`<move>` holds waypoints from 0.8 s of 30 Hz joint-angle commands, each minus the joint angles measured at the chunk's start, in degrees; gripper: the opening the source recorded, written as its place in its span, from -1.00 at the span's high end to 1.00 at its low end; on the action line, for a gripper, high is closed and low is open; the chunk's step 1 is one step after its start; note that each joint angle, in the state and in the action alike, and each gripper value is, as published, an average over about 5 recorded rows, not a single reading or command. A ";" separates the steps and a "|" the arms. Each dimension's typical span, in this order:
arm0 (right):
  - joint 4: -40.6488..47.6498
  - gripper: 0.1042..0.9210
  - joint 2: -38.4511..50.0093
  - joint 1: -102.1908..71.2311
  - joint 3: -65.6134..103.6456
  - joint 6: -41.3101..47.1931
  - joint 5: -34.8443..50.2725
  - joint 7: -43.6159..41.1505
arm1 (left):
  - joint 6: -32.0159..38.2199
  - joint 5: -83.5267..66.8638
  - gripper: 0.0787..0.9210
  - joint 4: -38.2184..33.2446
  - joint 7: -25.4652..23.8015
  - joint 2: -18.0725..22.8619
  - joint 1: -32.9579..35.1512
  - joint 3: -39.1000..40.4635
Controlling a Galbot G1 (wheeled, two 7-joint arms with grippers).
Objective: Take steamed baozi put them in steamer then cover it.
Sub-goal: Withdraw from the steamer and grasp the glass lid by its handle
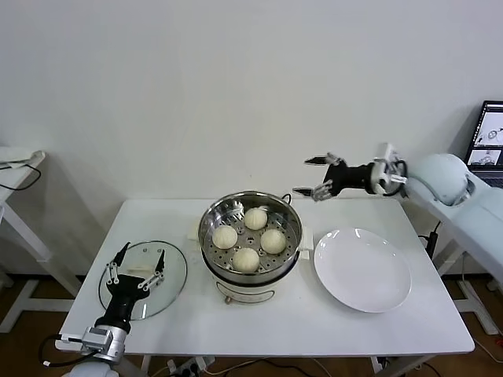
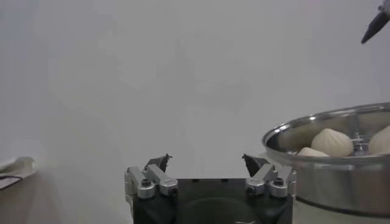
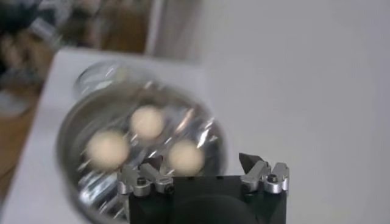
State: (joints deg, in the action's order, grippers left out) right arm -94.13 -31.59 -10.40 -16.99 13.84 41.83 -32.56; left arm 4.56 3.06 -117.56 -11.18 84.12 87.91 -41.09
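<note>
Several cream-white steamed baozi [image 1: 246, 258] lie on the perforated tray inside the shiny steamer [image 1: 222, 210] at the table's middle; the pot stands uncovered. Its glass lid [image 1: 174, 275] lies flat on the table to the left. My left gripper [image 1: 144, 251] hovers over the lid, open and empty; its wrist view shows its open jaws [image 2: 207, 163] with the steamer [image 2: 341, 176] and a baozi [image 2: 331, 141] beyond. My right gripper [image 1: 301, 176] hangs open and empty in the air behind and right of the steamer. From its wrist, the gripper [image 3: 201, 163] looks down on baozi [image 3: 108, 148] in the pot [image 3: 66, 131].
An empty flat white plate [image 1: 361, 269] lies right of the steamer. The white table [image 1: 314, 326] ends close on the front and both sides. A laptop [image 1: 489, 133] stands at the far right, and another table edge [image 1: 20, 169] shows at the left.
</note>
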 commanded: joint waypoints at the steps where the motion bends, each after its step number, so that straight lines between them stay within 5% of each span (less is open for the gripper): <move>1: -12.16 -0.76 -3.43 -50.11 48.20 -12.03 0.93 25.83 | 1.77 -0.60 -0.77 1.27 1.09 0.65 -1.40 -0.16; 11: -18.75 -0.76 -23.07 -68.18 54.01 -21.40 -10.61 32.97 | 1.74 -0.33 -0.77 2.44 1.98 -0.10 -2.23 -0.67; 24: -16.53 -0.76 -37.05 -76.56 53.59 -34.56 -19.56 33.60 | 4.71 9.50 -0.77 4.71 4.84 -0.47 -2.38 0.06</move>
State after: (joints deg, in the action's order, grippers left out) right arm -109.15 -55.82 -73.65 30.97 -10.12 29.32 -3.01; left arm 7.39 5.02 -114.34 -8.25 83.95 85.65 -41.07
